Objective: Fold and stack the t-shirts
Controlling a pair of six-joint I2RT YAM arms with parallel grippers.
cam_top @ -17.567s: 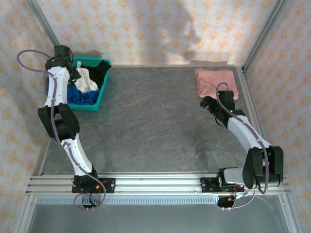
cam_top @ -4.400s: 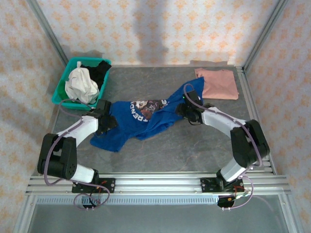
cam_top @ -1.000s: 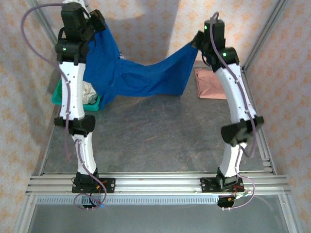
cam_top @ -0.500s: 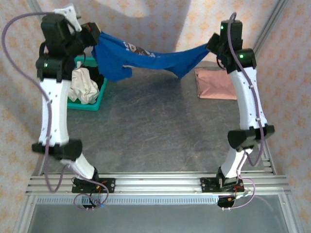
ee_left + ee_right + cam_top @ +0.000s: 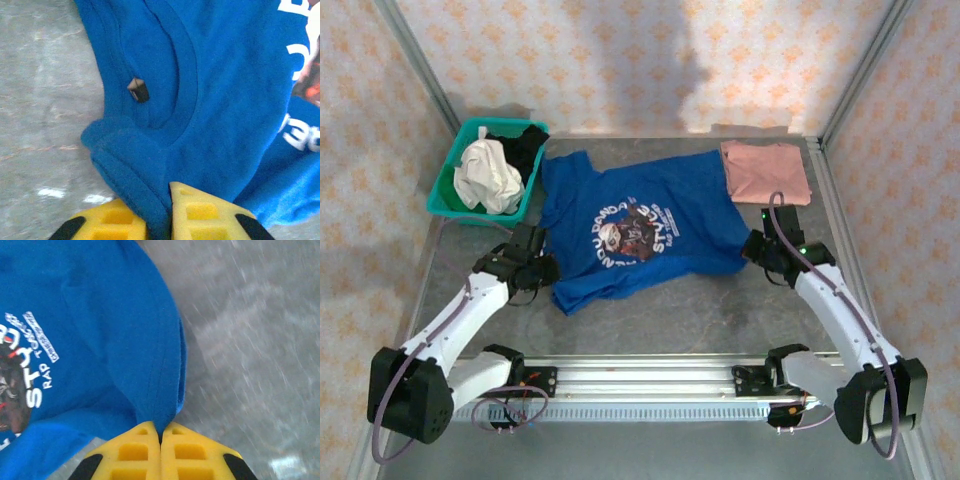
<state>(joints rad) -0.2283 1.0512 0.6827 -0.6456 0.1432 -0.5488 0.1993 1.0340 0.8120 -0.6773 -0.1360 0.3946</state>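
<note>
Held up off the desk (image 5: pixel 650 325) along its near edge with its print up, the blue tee (image 5: pixel 640 230) spans the gap between both grippers. Its long axis, collar to hem, runs roughly straight from the left gripper (image 5: pixel 545 268) to the right gripper (image 5: pixel 752 248).

The collar (image 5: pixel 185 85) end sits right at the left gripper, with the cloth fanning out ahead of it. The hem (image 5: pixel 172 370) end sits at the right gripper, and the rest of the tee lies ahead of it and off to its left.

- **Left gripper:** nipped on a bunched fold just beside the collar, fingers a sliver apart with cloth packed between them.
- **Right gripper:** pinched tight on the hem edge, fingers practically meeting.

The pink tee (image 5: pixel 765 172) lies folded beyond the right gripper, just beside the blue tee's far hem corner. I can't tell whether the two touch.

The spread looks nearly done, so the next step is likely to let go and regrip for the first fold. Each arm is equally near its own end of the tee. Both sleeves lie nearer the left gripper. The stack spot on the pink tee is nearer the right arm, so the final carry probably falls to that side.
</note>
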